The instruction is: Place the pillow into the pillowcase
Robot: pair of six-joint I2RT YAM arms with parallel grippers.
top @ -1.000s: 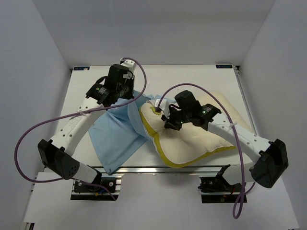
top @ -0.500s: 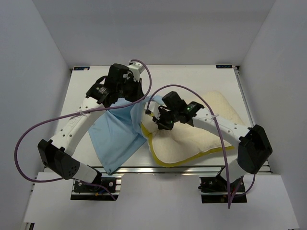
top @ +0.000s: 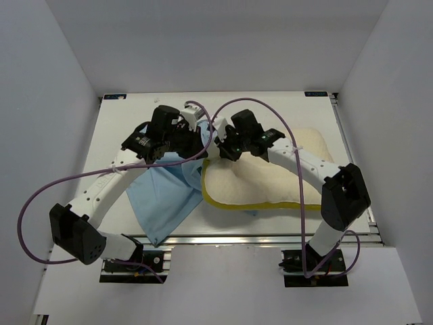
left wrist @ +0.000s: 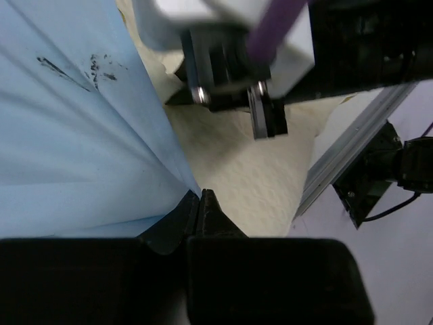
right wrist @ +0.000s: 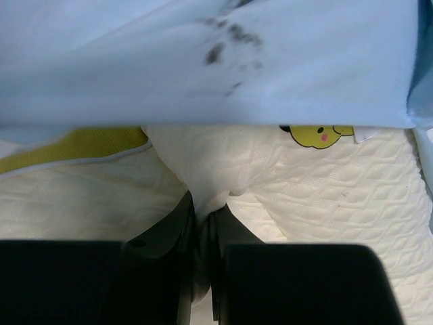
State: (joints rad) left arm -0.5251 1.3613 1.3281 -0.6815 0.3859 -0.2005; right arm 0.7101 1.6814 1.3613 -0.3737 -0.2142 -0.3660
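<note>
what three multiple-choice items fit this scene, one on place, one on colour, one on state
1. In the top view, the pillowcase lies mostly on which side of the pillow?
A. right  B. left  C. far side
2. What colour is the band along the pillow's edge?
A. red  B. black  C. yellow
3. What is the right claw doing?
A. pinching the pillow's cover  B. hanging wide open  C. gripping a cable

Answers: 1 B, the blue fabric spreads left of the cream pillow. 2 C, a yellow strip runs along its near edge. 3 A, the right wrist view shows it shut on a fold of cream cover.
</note>
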